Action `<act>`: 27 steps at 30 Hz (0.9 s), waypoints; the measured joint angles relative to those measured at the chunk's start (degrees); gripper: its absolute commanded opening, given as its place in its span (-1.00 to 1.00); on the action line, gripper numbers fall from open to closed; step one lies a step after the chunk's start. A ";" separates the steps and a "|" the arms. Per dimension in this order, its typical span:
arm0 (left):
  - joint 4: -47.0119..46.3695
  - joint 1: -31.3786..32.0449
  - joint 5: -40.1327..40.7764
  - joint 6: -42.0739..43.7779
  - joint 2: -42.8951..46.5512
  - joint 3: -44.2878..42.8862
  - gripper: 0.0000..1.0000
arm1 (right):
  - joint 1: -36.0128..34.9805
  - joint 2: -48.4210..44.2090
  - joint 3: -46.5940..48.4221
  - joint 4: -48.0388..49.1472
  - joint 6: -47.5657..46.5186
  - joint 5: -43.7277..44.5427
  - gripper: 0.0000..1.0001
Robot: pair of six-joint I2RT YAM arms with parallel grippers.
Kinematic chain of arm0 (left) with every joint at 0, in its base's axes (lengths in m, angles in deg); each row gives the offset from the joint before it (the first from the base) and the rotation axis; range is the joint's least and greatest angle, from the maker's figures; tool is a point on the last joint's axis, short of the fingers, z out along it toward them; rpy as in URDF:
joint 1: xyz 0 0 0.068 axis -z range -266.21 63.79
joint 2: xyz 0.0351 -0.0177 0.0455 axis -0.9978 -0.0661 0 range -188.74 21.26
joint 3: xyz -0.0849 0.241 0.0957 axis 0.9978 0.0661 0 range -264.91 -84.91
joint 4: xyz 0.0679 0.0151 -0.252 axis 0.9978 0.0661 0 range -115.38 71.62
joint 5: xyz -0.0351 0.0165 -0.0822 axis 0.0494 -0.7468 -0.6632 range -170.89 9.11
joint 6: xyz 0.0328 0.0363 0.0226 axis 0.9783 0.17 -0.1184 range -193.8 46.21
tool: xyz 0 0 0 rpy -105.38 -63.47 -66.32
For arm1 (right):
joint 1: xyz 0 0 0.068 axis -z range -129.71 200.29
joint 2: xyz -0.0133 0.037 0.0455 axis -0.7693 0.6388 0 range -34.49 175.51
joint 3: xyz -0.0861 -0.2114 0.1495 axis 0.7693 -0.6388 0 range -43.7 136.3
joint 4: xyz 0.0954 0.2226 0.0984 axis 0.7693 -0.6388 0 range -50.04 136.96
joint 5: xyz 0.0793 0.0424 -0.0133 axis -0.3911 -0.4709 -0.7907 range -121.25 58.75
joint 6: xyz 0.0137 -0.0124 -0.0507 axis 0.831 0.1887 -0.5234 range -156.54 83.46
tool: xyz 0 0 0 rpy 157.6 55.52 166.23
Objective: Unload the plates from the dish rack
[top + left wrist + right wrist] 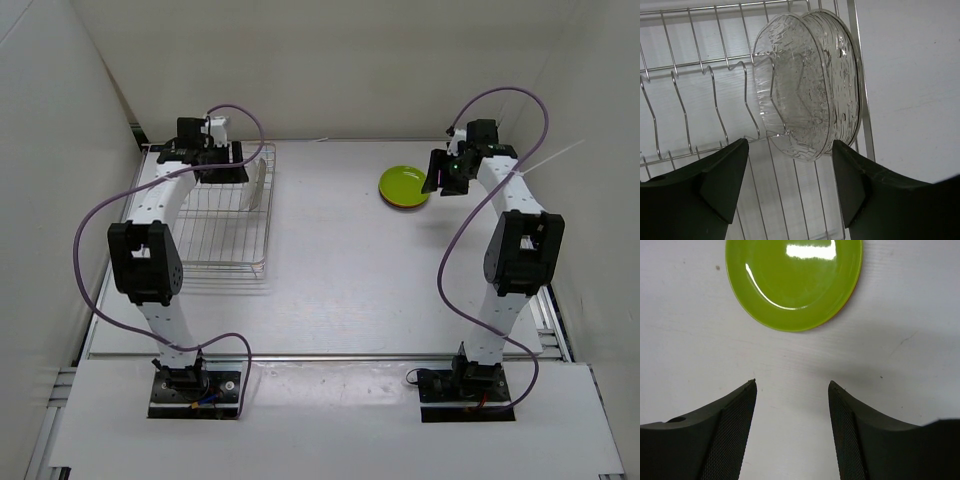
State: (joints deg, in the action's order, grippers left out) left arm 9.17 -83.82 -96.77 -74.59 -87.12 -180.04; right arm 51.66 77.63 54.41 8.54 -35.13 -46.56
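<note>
A clear bumpy glass plate (810, 85) stands on edge at the right of the silver wire dish rack (690, 65). We see a lime green round plate (792, 282) flat on the white table (920, 365), hiding all but a thin orange rim (400, 206). The left gripper (790, 145) hangs over the rack, the right gripper (792, 382) by the green plate, both wide and empty

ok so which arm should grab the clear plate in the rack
Left. The left claw is open over the dish rack with the clear plate standing on edge just ahead of it. The right claw is across the table, open above the lime green plate.
</note>
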 measured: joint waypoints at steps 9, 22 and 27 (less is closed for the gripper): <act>-0.72 -0.02 -2.97 -0.81 -2.89 -4.52 0.63 | 0.00 0.00 -1.16 -0.66 -0.33 -1.29 0.27; -0.50 0.94 -3.45 -1.42 -5.05 -4.68 0.23 | 0.00 -0.02 -1.16 -0.61 -0.31 -2.03 0.27; -0.24 1.62 -3.52 -1.49 -5.90 -4.98 0.08 | 0.00 -0.02 -1.16 -0.61 -0.33 -2.01 0.27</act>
State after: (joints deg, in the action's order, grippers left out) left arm 8.93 -82.20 -100.29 -76.08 -93.02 -185.03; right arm 51.66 77.61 53.25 7.93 -35.46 -48.57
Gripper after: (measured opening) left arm 0.573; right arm 0.635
